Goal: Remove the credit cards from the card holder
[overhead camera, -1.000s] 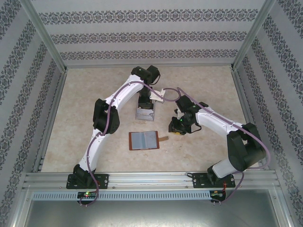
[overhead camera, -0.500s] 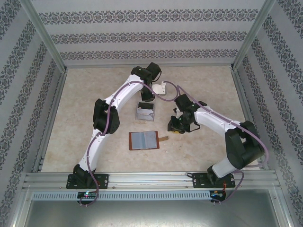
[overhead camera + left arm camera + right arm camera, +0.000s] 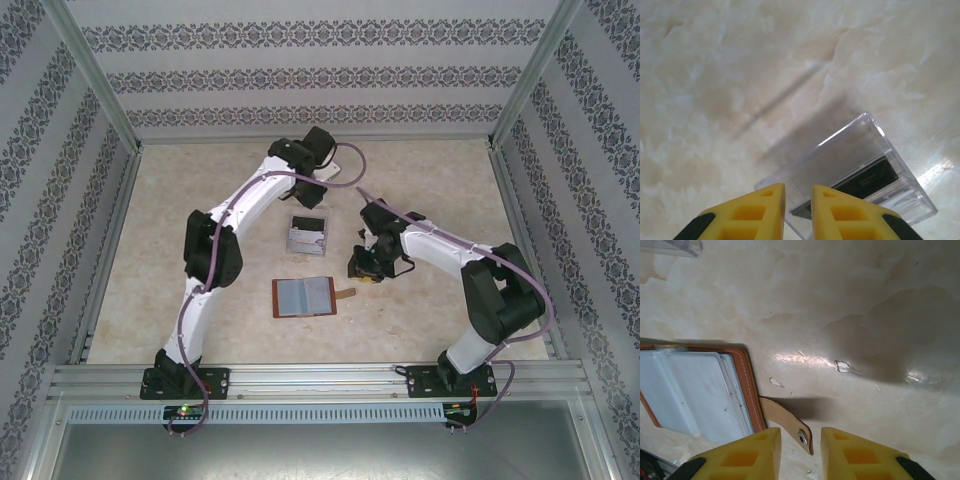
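Lying obscured in the clear box (image 3: 840,152) is perhaps a card (image 3: 869,178).

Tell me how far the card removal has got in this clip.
Done: the reddish-brown leather card holder lies open, and the clear plastic box holds at least one dark card. In hand: nothing; the left gripper hovers by the box, the right gripper over the holder's tan strap tab, both slightly open. Left: I cannot tell whether any cards sit in its pale sleeves.
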Motion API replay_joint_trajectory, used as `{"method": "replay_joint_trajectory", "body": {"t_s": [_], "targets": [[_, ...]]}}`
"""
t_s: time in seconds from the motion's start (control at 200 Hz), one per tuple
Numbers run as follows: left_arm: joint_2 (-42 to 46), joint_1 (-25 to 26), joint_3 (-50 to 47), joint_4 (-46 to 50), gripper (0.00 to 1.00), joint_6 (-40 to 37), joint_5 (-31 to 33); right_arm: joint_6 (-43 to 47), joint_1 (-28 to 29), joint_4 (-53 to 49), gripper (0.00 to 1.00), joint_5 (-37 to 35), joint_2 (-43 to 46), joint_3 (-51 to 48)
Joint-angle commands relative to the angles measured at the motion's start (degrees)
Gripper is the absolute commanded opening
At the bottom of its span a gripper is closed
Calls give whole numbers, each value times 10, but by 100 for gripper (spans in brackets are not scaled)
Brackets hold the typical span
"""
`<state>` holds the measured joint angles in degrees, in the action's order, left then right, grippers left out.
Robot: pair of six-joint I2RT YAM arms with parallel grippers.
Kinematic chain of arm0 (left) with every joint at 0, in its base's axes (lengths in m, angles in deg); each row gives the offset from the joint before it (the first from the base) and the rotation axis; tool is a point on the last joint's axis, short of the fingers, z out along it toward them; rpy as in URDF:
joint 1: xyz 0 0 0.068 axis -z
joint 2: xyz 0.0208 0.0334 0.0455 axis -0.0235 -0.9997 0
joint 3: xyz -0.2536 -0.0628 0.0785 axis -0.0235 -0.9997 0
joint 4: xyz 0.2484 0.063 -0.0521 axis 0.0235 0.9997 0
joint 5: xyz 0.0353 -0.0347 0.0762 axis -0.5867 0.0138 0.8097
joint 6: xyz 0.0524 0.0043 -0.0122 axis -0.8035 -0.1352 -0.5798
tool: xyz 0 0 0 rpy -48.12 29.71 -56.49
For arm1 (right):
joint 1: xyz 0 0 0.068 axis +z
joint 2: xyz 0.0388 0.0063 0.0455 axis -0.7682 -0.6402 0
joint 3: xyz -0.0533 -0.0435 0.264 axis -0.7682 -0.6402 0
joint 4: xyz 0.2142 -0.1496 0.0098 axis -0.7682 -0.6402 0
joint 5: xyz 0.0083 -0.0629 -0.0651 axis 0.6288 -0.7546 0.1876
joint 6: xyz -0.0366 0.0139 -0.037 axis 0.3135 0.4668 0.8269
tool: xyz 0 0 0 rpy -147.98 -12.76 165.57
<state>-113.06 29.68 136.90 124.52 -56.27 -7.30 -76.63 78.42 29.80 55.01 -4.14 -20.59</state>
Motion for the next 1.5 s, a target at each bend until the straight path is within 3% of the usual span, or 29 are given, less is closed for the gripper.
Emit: {"method": "replay_joint_trajectory", "body": {"t_s": [0.0,0.37,0.64,1.034,1.494], "targets": [[66,2,-63,-73,19,107,-7,13,12,7,29,16,-13,7],[215,7,-302,-215,20,258,-161,-1,29,45,29,24,-21,-31],[255,34,-397,-209,20,352,-191,-11,31,71,29,21,-15,-66],[278,75,-484,-228,20,428,-159,-18,34,71,33,5,-5,-80],[287,102,-574,-290,20,523,-236,-18,34,94,27,46,10,-101]]}}
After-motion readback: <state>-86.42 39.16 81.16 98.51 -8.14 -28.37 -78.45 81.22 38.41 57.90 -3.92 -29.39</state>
